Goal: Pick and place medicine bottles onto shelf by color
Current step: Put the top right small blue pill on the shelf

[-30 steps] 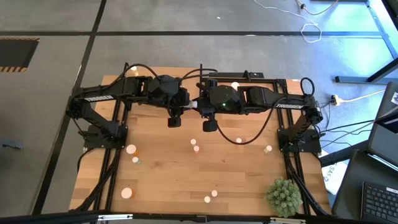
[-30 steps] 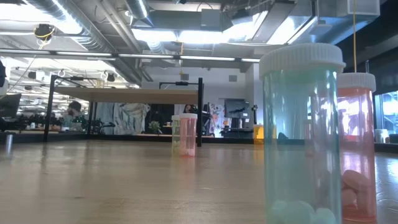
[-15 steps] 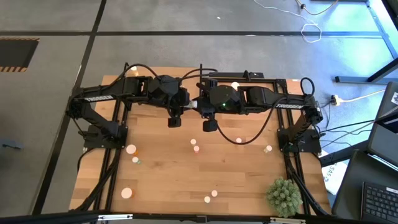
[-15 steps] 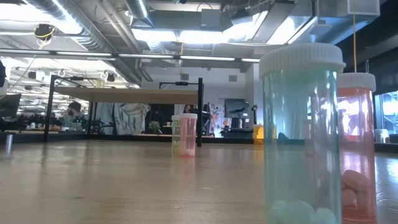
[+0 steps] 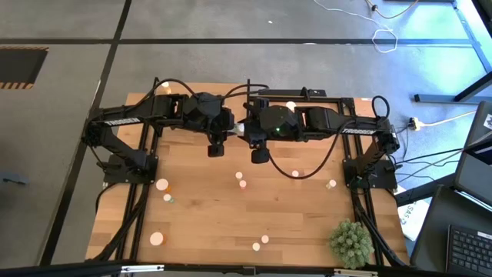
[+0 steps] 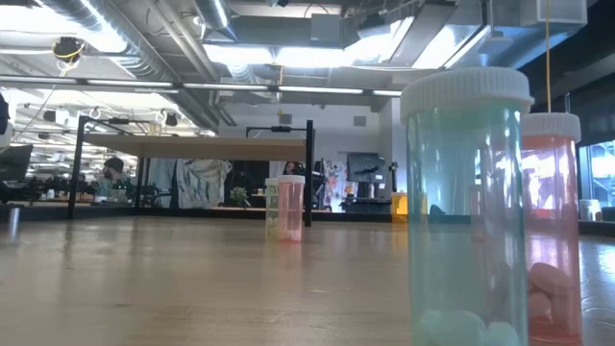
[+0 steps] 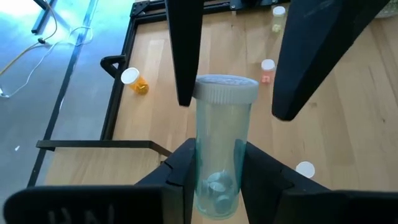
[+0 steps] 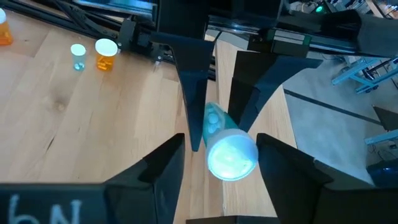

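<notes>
Claw left (image 7: pixel 219 171), left wrist view: we see its own two fingers clamped on the lower body of a pale green medicine bottle (image 7: pixel 217 143), white cap pointing away, a few pills in the bottom. The right claw (image 7: pixel 234 107) reaches in from the far side with its fingers astride the cap. One finger is just beside the cap, the other is clear of it, so it's wide and not gripping. Loose bottles lie on the worktop (image 7: pixel 348 124) behind.

Right wrist view: same bottle, cap facing the camera. The right arm's own fingers stand apart on either side with a gap each way. The left fingers farther off pinch the body.

High view: both arms meet above the far middle of the worktop, bottle lifted off the wood. Small bottles are scattered on the near half, e.g. an orange one (image 5: pixel 162 185), and a spiky plant ball (image 5: pixel 350 240) sits at the near right corner.

Low view: no arms in shot. The shelf (image 6: pixel 192 146) stands at the back on black posts. A big pale green bottle (image 6: pixel 466 211) and a reddish one (image 6: pixel 553 221) stand close to the lens.

We read the step as a hand-over between the arms, with the left one holding. Next, the right arm should back straight off the cap without knocking it, then the left carries the bottle to the green spot on the shelf.
</notes>
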Robot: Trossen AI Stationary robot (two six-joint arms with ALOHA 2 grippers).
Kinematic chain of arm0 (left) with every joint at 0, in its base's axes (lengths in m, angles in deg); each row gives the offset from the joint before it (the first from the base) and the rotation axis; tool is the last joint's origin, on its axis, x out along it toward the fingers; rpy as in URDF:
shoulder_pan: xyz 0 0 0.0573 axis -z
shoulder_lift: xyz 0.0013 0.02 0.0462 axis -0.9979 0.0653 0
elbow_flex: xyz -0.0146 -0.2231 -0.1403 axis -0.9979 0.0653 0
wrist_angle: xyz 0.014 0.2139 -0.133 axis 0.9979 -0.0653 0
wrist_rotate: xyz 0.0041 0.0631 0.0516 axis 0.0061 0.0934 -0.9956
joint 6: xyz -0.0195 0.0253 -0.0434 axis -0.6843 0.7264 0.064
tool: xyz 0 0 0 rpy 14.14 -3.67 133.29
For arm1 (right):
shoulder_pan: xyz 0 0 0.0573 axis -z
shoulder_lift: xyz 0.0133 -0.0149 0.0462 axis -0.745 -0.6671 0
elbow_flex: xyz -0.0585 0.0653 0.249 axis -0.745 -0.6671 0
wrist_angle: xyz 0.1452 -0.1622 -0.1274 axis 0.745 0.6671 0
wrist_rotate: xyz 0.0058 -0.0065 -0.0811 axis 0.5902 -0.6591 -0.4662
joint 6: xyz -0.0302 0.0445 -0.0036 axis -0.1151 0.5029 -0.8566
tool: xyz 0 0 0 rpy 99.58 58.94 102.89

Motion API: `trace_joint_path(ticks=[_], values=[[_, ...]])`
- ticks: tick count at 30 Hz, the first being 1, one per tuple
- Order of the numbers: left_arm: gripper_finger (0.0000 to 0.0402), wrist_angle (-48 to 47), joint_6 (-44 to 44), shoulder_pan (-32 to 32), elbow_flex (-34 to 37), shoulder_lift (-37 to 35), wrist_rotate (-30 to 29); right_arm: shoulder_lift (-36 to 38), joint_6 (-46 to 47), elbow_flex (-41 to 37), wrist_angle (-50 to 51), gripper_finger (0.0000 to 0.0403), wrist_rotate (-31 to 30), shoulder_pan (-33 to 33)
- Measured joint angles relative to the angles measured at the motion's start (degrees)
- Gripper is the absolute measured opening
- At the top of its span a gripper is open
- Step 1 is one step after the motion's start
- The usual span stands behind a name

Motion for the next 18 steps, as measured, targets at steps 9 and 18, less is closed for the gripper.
trace_joint_path(ticks=[9,18], values=[[0.0088,-0.7,0.0,-1.2,0.0,-0.4,-1.7,2.8,0.0,0.0,1.0,0.02,-0.9,0.0],[0.0088,-0.6,0.1,-5.9,0.0,-2.9,-1.7,5.8,0.3,0.0,3.4,0.02,-3.7,0.0]])
